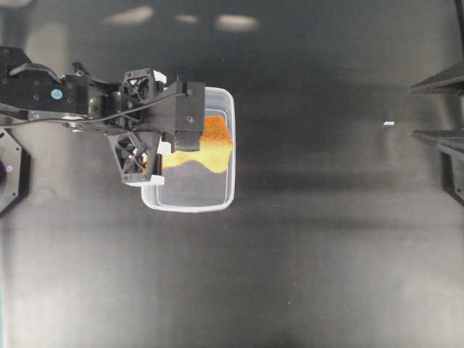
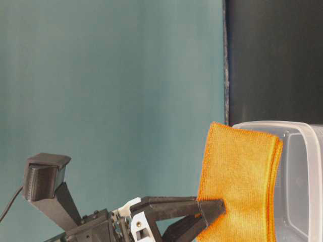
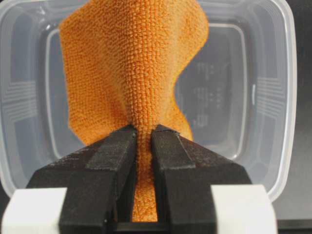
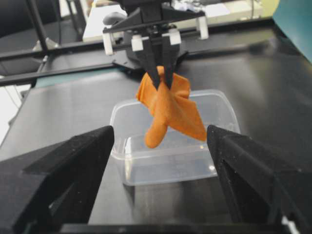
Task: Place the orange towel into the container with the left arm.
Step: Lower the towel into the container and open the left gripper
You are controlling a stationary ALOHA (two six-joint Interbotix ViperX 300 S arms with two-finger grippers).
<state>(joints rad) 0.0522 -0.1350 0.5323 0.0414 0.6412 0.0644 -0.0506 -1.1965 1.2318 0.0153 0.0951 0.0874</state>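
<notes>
My left gripper (image 3: 143, 130) is shut on the orange towel (image 3: 131, 63), pinching a fold of it between both black fingers. The towel hangs from the fingers over the open clear container (image 3: 258, 97). In the overhead view the towel (image 1: 214, 141) shows over the far half of the container (image 1: 196, 194), with the left gripper (image 1: 190, 139) above the tub's left side. The right wrist view shows the towel's (image 4: 170, 109) lower tip dipping just inside the container (image 4: 170, 165). My right gripper (image 4: 160, 134) is open and empty, facing the tub from a distance.
A small white scrap (image 1: 389, 124) lies on the dark table towards the right. The right arm's open fingers (image 1: 438, 109) sit at the right edge. A teal wall (image 2: 111, 101) stands behind the table.
</notes>
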